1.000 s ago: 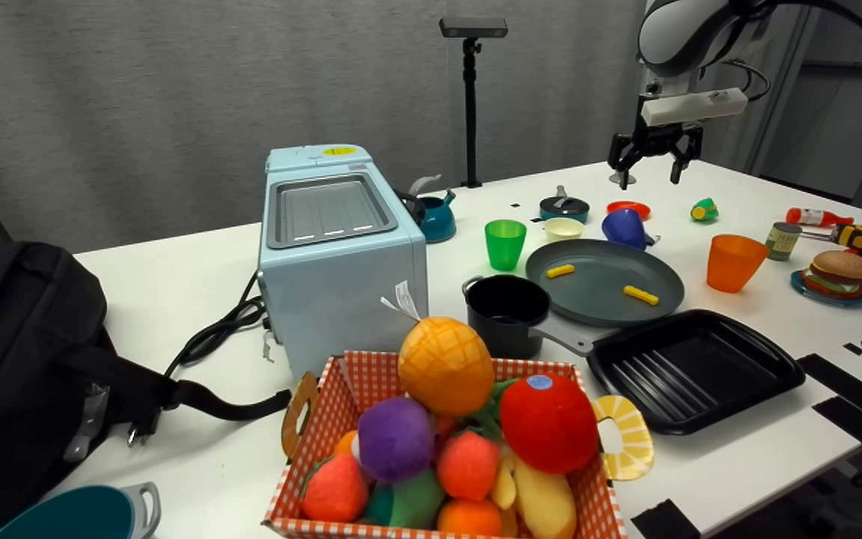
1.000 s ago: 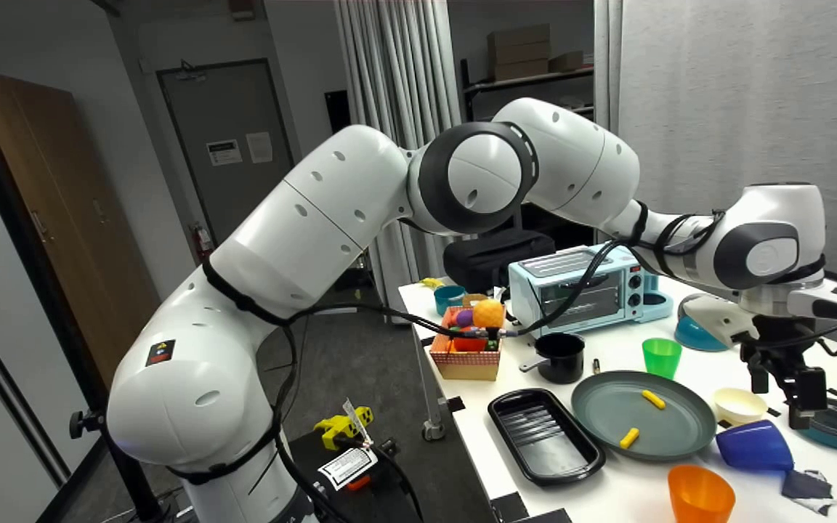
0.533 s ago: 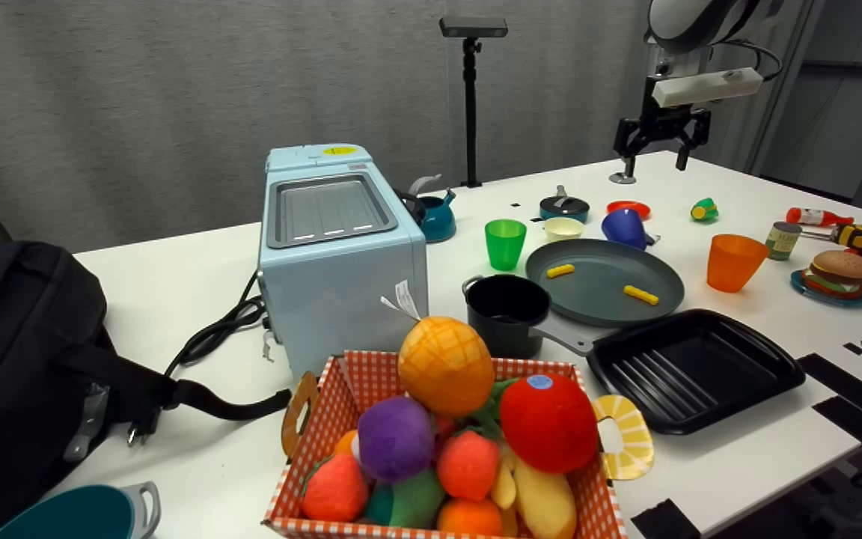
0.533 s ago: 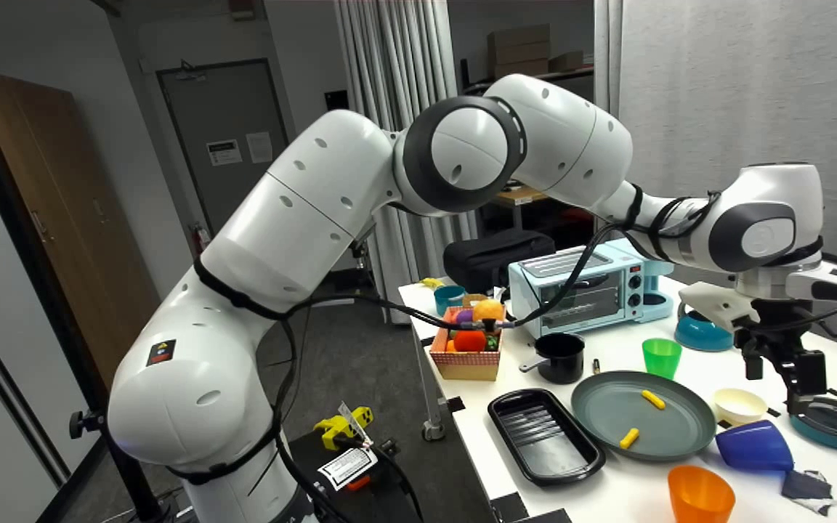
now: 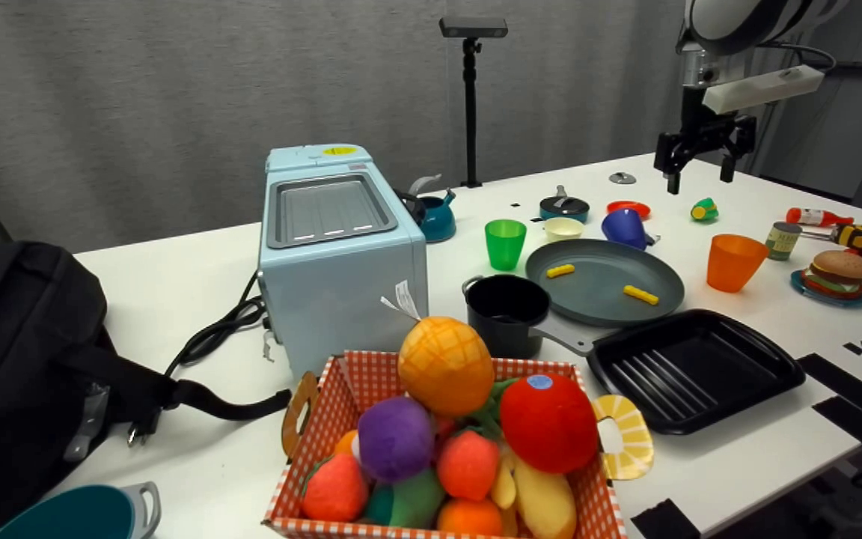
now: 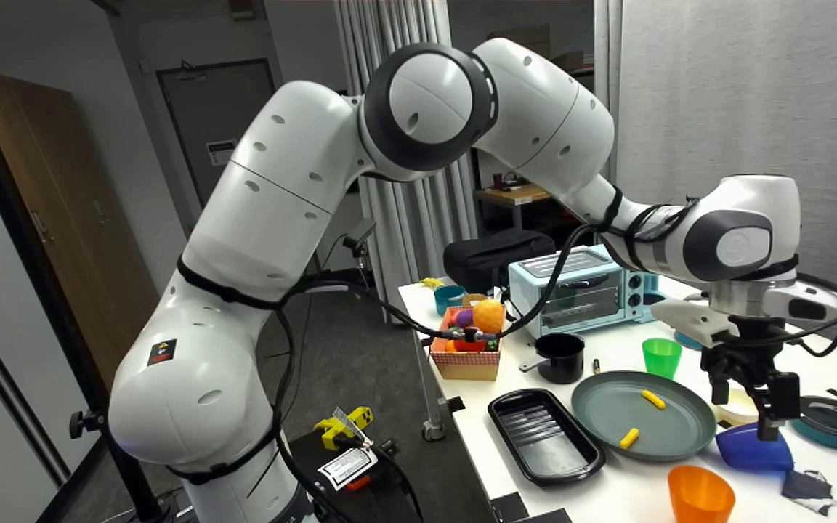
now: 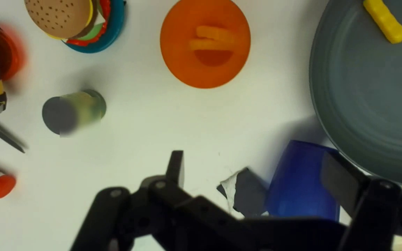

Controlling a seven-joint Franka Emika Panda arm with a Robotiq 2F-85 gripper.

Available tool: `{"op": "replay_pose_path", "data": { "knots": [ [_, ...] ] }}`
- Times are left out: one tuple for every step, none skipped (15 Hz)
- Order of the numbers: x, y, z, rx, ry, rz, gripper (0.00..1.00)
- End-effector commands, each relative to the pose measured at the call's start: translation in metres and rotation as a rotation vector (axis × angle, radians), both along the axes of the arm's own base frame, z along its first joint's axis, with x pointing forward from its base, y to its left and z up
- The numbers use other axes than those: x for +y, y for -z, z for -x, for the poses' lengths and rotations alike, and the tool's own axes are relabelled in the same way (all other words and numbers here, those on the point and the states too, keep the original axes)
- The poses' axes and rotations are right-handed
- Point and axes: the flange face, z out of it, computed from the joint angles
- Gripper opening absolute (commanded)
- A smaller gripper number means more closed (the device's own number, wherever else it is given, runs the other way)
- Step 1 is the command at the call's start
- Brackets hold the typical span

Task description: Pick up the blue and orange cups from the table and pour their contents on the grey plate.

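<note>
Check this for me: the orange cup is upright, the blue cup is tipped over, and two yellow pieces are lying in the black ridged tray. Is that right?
Not quite: the two yellow pieces lie on the grey plate, not in the black ridged tray, as both exterior views show. The orange cup is upright and the blue cup tipped over, as you said.

grey curtain (image 6: 418, 80) | grey door (image 6: 215, 109), sign (image 6: 221, 152) | wooden cabinet (image 6: 62, 211) | dark floor (image 6: 353, 356)
</note>
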Motion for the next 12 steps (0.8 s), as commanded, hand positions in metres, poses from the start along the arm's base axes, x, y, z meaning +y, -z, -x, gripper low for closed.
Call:
{"op": "replay_pose_path", "data": {
  "knots": [
    [0.008,0.013,0.029,0.023,-0.059,-0.004,1.0],
    [0.01,0.02,0.033,0.026,-0.063,-0.005,1.0],
    [0.011,0.027,0.037,0.03,-0.064,-0.009,1.0],
    [0.012,0.034,0.039,0.03,-0.062,-0.011,1.0],
    [0.013,0.038,0.041,0.032,-0.06,-0.015,1.0],
    [0.013,0.042,0.043,0.033,-0.058,-0.019,1.0],
    [0.013,0.045,0.045,0.032,-0.055,-0.02,1.0],
    [0.013,0.047,0.045,0.03,-0.05,-0.023,1.0],
    [0.012,0.048,0.046,0.028,-0.045,-0.024,1.0],
    [0.01,0.049,0.046,0.028,-0.039,-0.023,1.0],
    [0.007,0.05,0.047,0.032,-0.035,-0.023,1.0],
    [0.004,0.052,0.048,0.035,-0.033,-0.019,1.0]
  ]
}}
